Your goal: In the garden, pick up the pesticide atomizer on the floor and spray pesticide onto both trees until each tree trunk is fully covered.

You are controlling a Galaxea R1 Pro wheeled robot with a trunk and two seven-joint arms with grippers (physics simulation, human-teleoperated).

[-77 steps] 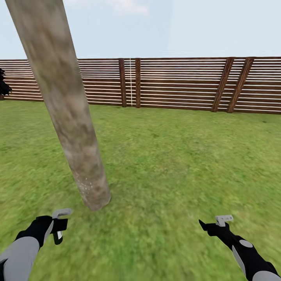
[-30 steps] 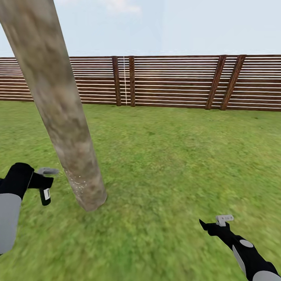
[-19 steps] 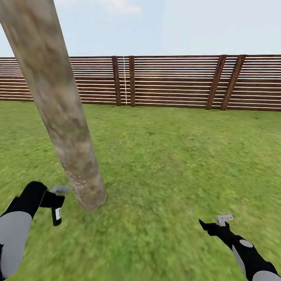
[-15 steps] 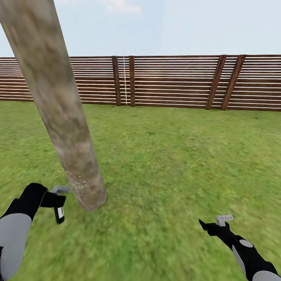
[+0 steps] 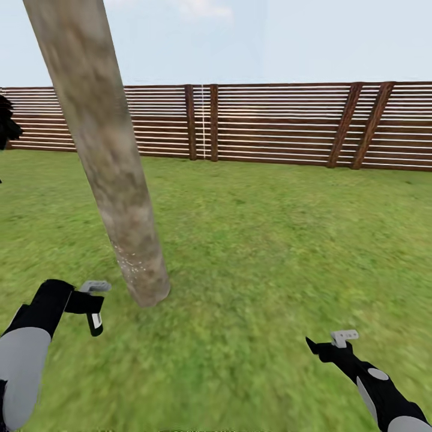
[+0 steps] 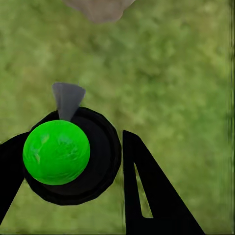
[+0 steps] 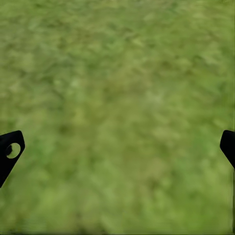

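Low at the left of the head view, just beside the foot of the tree trunk [image 5: 105, 150], the pesticide atomizer [image 5: 94, 319] hangs in the left gripper [image 5: 90, 300], a slim dark bottle with a pale label, held above the grass [image 5: 258, 252] rather than lying on it. In the left wrist view the bottle [image 6: 73, 156] is seen end-on as a dark round body with a bright green disc on it and a small grey nozzle pointing toward the base of the trunk [image 6: 100, 7]; the black fingers [image 6: 147, 196] close on either side of it, so that gripper [image 6: 73, 171] is clamped on the bottle. The trunk is a thick, mottled grey-tan column that leans across the left part of the head view and meets the lawn near the bottle, with a scatter of pale specks on its lower bark. The right gripper [image 5: 327, 345] is well apart from it, low at the right of the head view over bare grass; in the right wrist view its two black fingertips [image 7: 10, 152] sit at opposite edges with blurred lawn between them, so its jaws stand wide and hold nothing. Beyond the lawn a brown slatted wooden fence [image 5: 276, 123] runs across the back under a pale sky, and a scrap of dark foliage [image 5: 6, 123] shows at the far left edge.
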